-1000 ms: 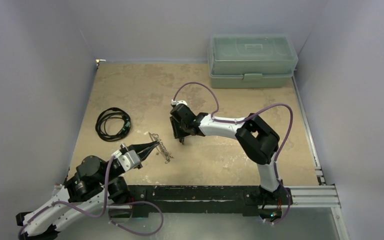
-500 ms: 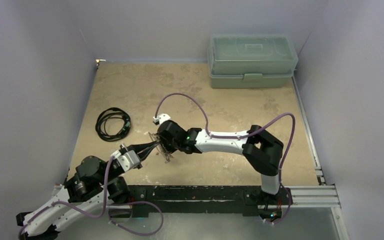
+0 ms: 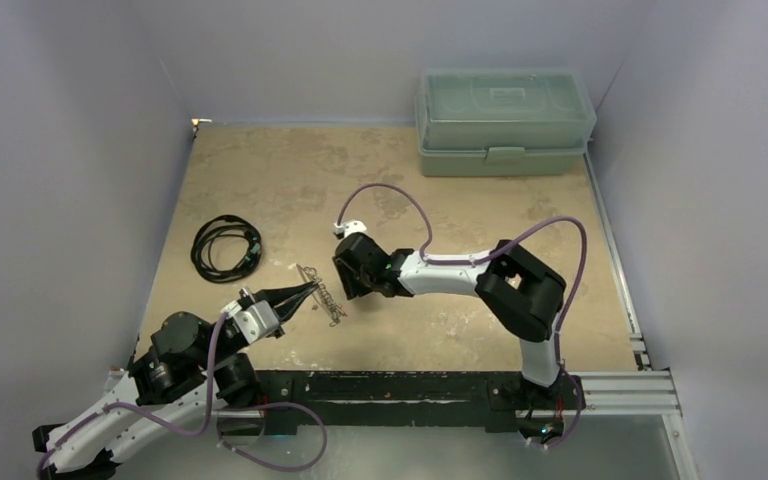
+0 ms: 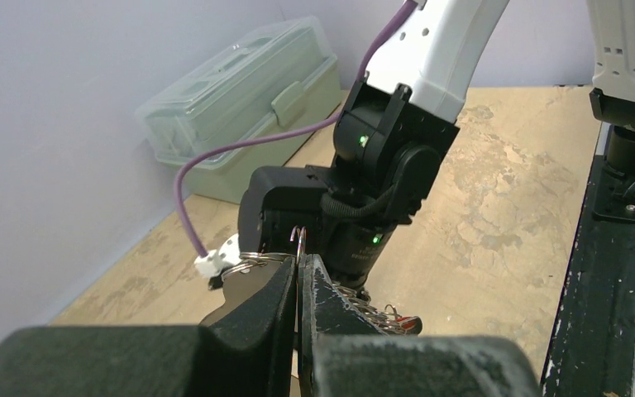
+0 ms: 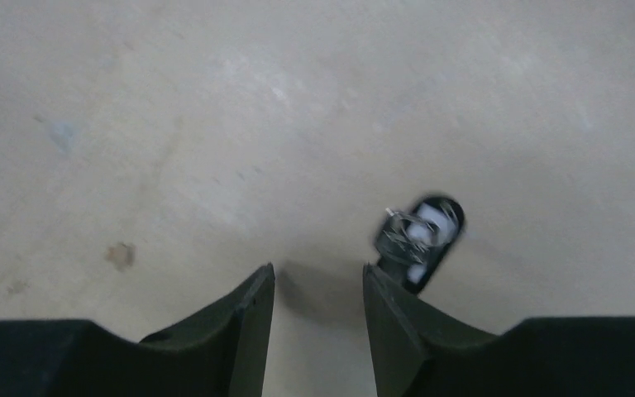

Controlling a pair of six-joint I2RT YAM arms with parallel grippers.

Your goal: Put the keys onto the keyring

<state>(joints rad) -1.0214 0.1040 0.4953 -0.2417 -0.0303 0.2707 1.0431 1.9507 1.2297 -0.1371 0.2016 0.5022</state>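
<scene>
Toward the near edge of the table (image 3: 440, 330), left of centre, the left gripper (image 3: 308, 291) was clamped shut on the keyring (image 3: 325, 298). Just beyond it, the right gripper (image 5: 318, 289) hung half open and empty, with a dark-headed key (image 5: 420, 236) lying on the tabletop beside its finger. A coiled black cable (image 3: 225, 247) lay farther left, and a green lidded box (image 3: 505, 120) sat in the far right corner.

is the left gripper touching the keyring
Touching. The left wrist view shows the left gripper shut on the keyring, its metal pinched between the jaws.
</scene>
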